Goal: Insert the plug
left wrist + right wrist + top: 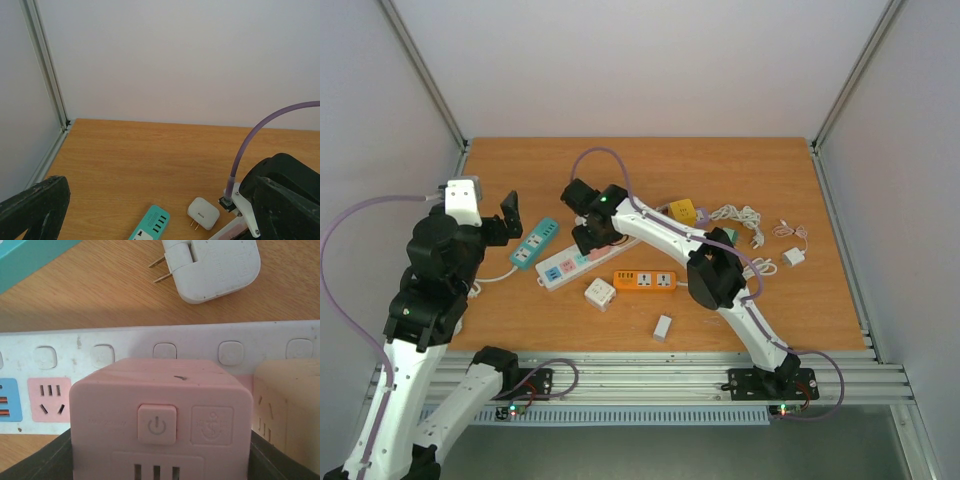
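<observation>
Right wrist, right gripper [157, 462] holding pink plug [159, 405]

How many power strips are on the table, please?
3: teal strip at left, long white strip under the right arm, orange strip nearer the bases. The arm may hide others.

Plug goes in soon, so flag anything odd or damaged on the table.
Nothing looks broken. The white strip is scuffed and smudged, and a charger lies loose beside it, prongs bared. The pink cube sits square in the right claw.
</observation>
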You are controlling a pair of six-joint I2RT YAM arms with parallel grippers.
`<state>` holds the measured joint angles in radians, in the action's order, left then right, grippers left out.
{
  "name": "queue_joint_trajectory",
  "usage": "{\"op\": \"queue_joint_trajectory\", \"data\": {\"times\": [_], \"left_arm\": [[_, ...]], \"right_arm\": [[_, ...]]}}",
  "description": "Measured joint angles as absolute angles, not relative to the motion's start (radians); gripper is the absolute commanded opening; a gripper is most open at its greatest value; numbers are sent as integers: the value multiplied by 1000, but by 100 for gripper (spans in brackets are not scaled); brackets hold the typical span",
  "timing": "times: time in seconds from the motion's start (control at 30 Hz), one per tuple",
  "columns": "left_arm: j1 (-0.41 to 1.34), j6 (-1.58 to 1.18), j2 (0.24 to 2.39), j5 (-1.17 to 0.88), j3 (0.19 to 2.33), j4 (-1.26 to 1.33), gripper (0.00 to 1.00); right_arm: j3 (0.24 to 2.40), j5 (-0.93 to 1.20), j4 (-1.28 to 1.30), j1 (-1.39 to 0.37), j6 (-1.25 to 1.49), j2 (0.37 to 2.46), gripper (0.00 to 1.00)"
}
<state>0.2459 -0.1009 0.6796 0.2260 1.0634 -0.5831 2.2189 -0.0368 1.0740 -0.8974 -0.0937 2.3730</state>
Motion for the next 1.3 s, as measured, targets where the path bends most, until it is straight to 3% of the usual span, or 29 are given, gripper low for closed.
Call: {"op": "queue_joint_trajectory", "data": {"times": [0.53,1.0,1.13,1.3], "left_arm": [[246,-101,683,233,1063,-583,99],[246,-101,690,233,1060,-583,99],[246,-102,694,233,1060,-584,99],[246,-104,696,234,1059,-584,99]], "right_arm": [[2048,-55,957,-884,-167,2305,41],[2032,-44,956,-870,-200,2302,43],[2052,-51,975,-872,-196,2313,49],[2092,-58,1005,-875,-188,2325,68]]}}
